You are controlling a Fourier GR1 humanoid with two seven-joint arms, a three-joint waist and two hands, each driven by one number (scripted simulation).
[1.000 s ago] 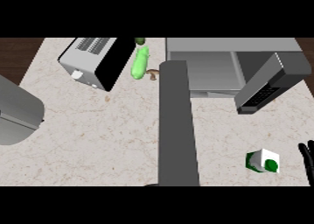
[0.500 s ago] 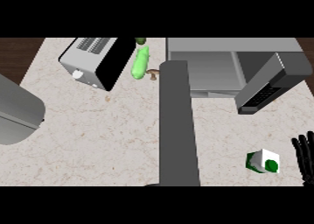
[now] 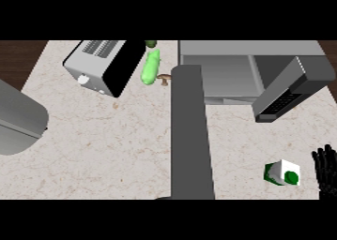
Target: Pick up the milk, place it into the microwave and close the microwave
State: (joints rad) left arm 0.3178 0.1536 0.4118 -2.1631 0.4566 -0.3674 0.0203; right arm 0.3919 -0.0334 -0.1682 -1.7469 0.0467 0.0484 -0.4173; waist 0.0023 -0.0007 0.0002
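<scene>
The milk (image 3: 281, 172) is a small white carton with green marks, standing on the counter at the lower right. My right hand (image 3: 329, 171) is just to its right, fingers straight and pointing up, a small gap away and holding nothing. The microwave (image 3: 226, 75) sits at the back right with its cavity showing. Its door (image 3: 292, 89) is swung open straight toward the front. My left hand shows in no view.
A silver and black toaster (image 3: 101, 65) stands at the back left, with a green cucumber (image 3: 151, 68) and a brown mushroom (image 3: 164, 78) beside it. The open microwave door, a long grey bar (image 3: 191, 136), runs down the middle. A large grey rounded body (image 3: 15, 119) fills the left edge.
A black hand shape at the left edge one second ago has gone from view. My right hand has shifted only slightly beside the milk. The milk and the microwave door have not moved.
</scene>
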